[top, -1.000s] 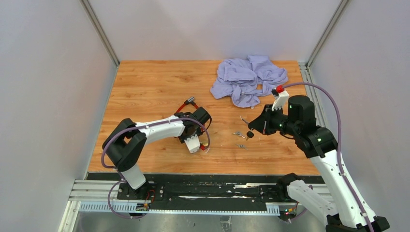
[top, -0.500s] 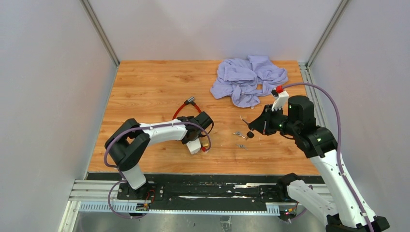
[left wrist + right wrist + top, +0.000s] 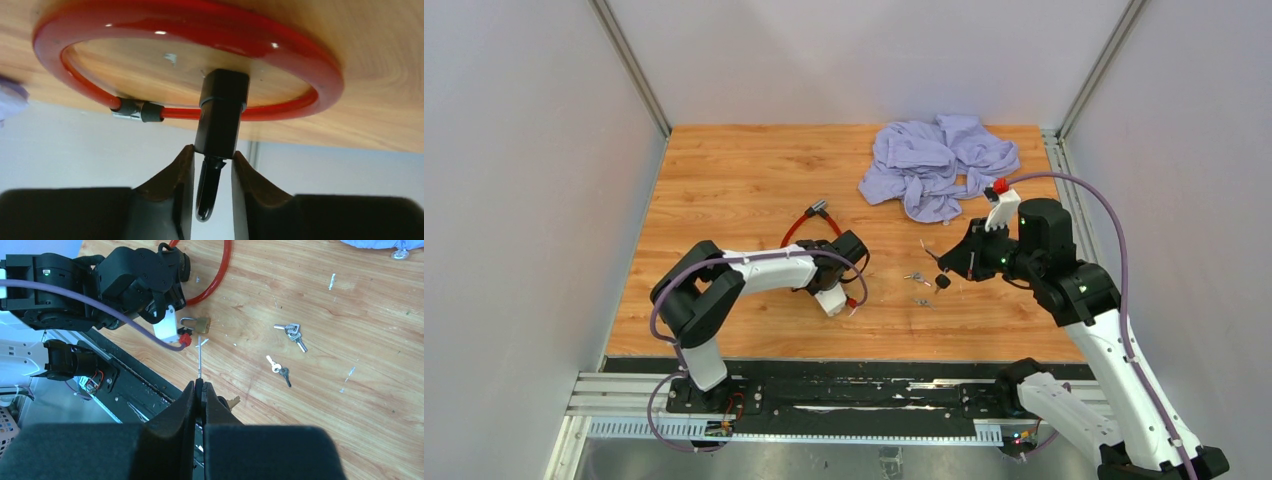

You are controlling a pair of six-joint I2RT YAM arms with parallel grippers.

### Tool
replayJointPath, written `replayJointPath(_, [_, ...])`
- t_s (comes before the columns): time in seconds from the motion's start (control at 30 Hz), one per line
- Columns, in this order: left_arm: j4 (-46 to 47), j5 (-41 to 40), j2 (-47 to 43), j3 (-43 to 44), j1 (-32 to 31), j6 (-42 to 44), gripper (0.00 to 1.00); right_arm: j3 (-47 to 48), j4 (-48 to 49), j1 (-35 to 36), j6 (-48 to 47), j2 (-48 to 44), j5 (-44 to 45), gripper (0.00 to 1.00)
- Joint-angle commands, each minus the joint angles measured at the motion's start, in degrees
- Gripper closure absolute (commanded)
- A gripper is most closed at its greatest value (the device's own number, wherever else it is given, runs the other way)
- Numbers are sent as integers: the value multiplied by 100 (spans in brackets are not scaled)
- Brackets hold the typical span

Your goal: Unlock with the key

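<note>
Near left, my left gripper [image 3: 211, 153] has its fingers narrow on either side of the black lock body [image 3: 222, 112] of the red cable lock [image 3: 190, 30], which lies on the table [image 3: 724, 180] left of centre. I cannot tell whether they pinch it. A brass padlock [image 3: 198, 324] sits just beside that wrist. Right of centre, my right gripper [image 3: 200, 385] is clamped on a thin key [image 3: 199, 357], with two loose key bunches [image 3: 291, 332] just left of it. A purple cloth [image 3: 939, 165] is heaped far right.

Wooden table [image 3: 724, 180] with crumpled lilac cloth [image 3: 939, 165] (far right corner), red cable lock [image 3: 799, 222], brass padlock [image 3: 199, 324], two key bunches [image 3: 292, 334].
</note>
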Motion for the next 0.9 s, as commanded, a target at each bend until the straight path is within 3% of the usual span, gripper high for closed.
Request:
replayJointPath(0.0, [-255,92,177,378,0,-769,83,28,-45,-90,-104,-60,59,99])
replayJointPath(0.1, [-299,382,-15,470,40,-1008,99,64,-112,-86,-177,-13,74,99])
replayJointPath(0.2, [-757,979,-205,950,180,-1732,100,109,-161,-91,-230,35,98,99])
replayJointPath(0.33, [-2256,2552,-70,2375,587,-3130,100,140,-155,-86,-240,63,104,100])
replayJointPath(0.4, [-2328,2725,-146,2393,654,-3206,100,141,-151,-85,-247,91,109,99])
replayJointPath(0.57, [-2198,2424,-154,1780,471,-2996,100,102,-139,-85,-236,125,76,100])
replayJointPath(0.87, [-2226,743,691,1673,42,-2765,98,-102,-44,-85,-162,-7,79,100])
